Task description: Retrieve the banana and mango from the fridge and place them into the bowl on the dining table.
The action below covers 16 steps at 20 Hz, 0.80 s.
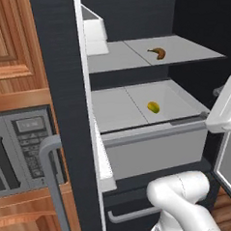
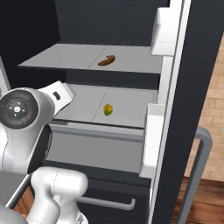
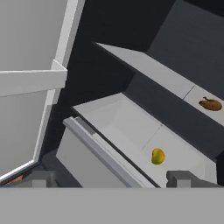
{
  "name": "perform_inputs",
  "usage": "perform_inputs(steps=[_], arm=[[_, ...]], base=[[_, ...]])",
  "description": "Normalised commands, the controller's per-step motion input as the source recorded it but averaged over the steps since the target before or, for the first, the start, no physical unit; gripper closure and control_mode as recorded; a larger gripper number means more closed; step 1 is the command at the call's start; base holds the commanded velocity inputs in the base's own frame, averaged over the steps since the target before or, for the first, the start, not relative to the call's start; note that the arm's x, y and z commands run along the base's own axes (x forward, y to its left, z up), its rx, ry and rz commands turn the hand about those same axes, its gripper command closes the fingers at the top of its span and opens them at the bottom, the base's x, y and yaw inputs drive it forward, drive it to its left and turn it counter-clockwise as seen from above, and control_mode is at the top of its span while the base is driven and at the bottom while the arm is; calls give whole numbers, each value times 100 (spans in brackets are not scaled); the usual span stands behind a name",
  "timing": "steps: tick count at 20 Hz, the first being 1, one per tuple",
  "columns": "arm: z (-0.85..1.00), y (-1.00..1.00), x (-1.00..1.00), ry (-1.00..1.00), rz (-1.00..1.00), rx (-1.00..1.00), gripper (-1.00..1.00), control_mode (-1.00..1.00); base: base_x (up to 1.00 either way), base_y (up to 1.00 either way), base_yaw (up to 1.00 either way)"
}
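Mango [image 1: 153,107] (lower shelf), end effector [image 3: 111,178] wide

One banana [image 1: 157,53] is lying on the upper shelf [image 1: 181,53], and one mango [image 1: 153,107] is sitting on the lower shelf [image 1: 117,110]; so two pieces of fruit are showing in all, one of each kind. Two grey-white shelves are showing inside one fridge [image 1: 130,12]. Two door bins [image 2: 164,33] are hanging on the inside of the open door in the right base view. One microwave [image 1: 23,152] is showing beside the fridge. One long bar handle [image 1: 54,189] is standing in front of it.
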Motion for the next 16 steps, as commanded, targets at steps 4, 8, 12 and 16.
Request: perform_inputs(steps=[4, 8, 12, 16], arm=[[0, 0, 0, 0, 0, 0, -100, 100], [0, 0, 0, 0, 0, 0, -100, -100], [18, 2, 36, 0, -25, 0, -100, -100], [34, 10, 59, 0, -37, -2, -100, -100]], base=[[70, -3, 0], [0, 0, 0], [0, 0, 0], [0, 0, 0]])
